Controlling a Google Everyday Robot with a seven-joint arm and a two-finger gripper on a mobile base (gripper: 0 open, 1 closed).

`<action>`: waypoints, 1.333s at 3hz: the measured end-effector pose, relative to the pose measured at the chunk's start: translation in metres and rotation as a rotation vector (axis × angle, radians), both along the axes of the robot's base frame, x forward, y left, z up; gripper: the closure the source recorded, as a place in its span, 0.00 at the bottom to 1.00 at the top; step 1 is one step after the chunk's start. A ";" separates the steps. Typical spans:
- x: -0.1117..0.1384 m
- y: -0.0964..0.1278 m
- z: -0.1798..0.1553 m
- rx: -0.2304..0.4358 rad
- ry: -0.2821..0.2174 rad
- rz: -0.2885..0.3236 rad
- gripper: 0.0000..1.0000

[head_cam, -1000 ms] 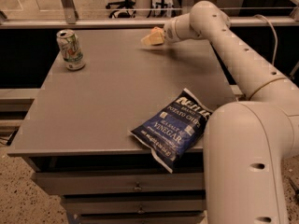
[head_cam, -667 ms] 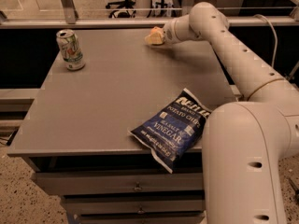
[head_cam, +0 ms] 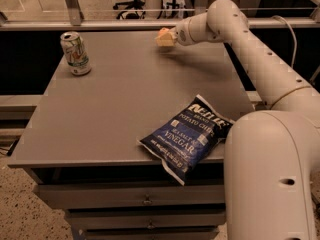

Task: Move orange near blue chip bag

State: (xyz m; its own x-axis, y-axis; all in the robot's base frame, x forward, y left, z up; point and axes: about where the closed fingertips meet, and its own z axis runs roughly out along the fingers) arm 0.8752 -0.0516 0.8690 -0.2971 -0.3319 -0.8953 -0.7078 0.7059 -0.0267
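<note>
The blue chip bag (head_cam: 186,136) lies flat at the table's near right corner, and its lower end hangs over the front edge. My gripper (head_cam: 164,37) is at the far side of the table, just above the surface, on the end of the white arm (head_cam: 235,29) that reaches in from the right. Its pale tan tip points left. The orange shows in part between my gripper's fingers. The gripper is far from the bag, about half the table's depth behind it.
A white-and-green soda can (head_cam: 75,53) stands upright at the far left of the grey table (head_cam: 110,114). A rail (head_cam: 100,24) runs behind the far edge. Drawers sit below the front edge. The robot's white body (head_cam: 272,179) fills the near right.
The gripper has shifted slightly up and towards the far edge of the table. The bag and the can have not moved.
</note>
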 end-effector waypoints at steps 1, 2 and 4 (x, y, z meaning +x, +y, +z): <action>-0.030 0.001 0.013 0.002 -0.008 0.092 1.00; -0.086 0.002 0.023 0.004 0.005 0.239 1.00; -0.153 -0.002 0.028 0.013 0.024 0.423 1.00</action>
